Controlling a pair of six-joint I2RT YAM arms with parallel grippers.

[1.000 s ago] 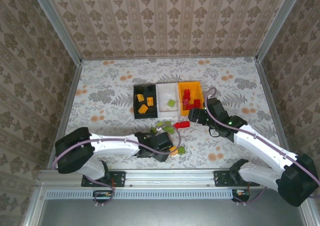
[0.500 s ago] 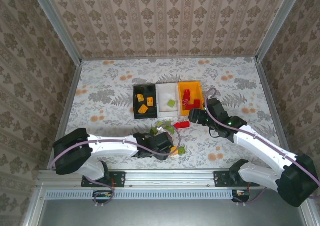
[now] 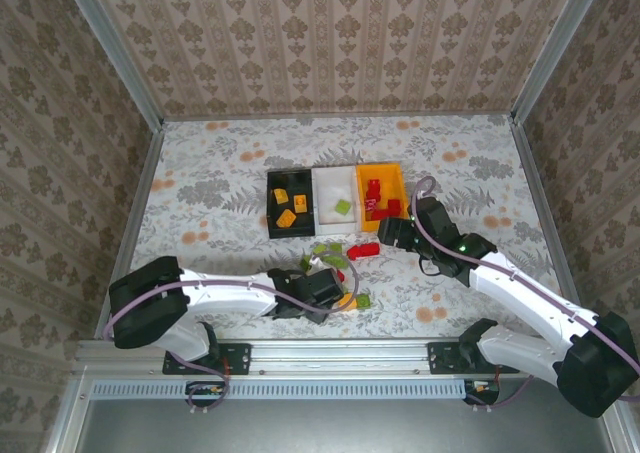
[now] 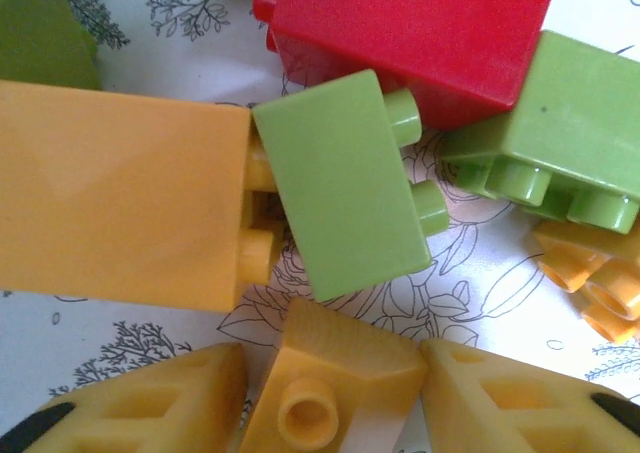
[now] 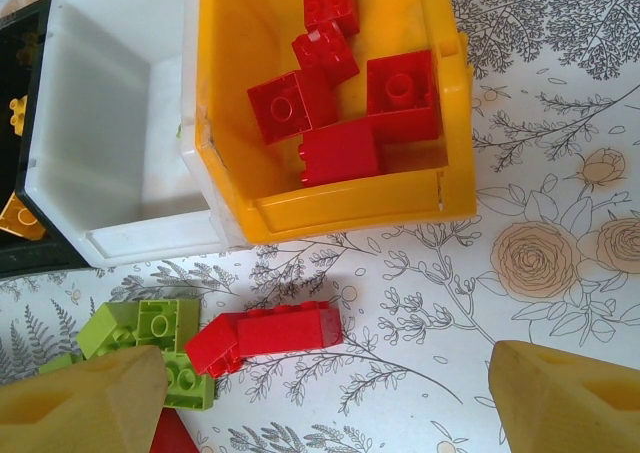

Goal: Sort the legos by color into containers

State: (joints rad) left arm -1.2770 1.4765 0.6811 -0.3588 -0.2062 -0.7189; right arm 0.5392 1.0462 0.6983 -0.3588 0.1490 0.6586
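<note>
Jaws on the left gripper (image 3: 340, 295) cannot be read from above, where it sits low in the near side of the loose legos (image 3: 335, 255). The right gripper (image 3: 385, 235) hangs just near the orange bin (image 3: 380, 168). 3 bins stand in a row: black bin (image 3: 271, 203) on the left holding orange-yellow bricks, white bin (image 3: 330, 185) in the middle with 1 green brick, and the orange one on the right with red bricks.

Left wrist: both yellow fingertips (image 4: 150, 413) are closing on the sides of a small orange-yellow brick (image 4: 330, 388) – not yet a grip. Just beyond it lie a green brick (image 4: 345, 183), a large orange-yellow block (image 4: 120, 208) touching it, and a red block (image 4: 420, 28).

Right wrist: the right gripper's fingertips (image 5: 80, 403) stand wide apart with nothing between them. Beyond them a red brick (image 5: 280, 331) lies on the table beside green bricks (image 5: 150, 328) – both near the bins. 5 red bricks lie inside the orange bin.
</note>
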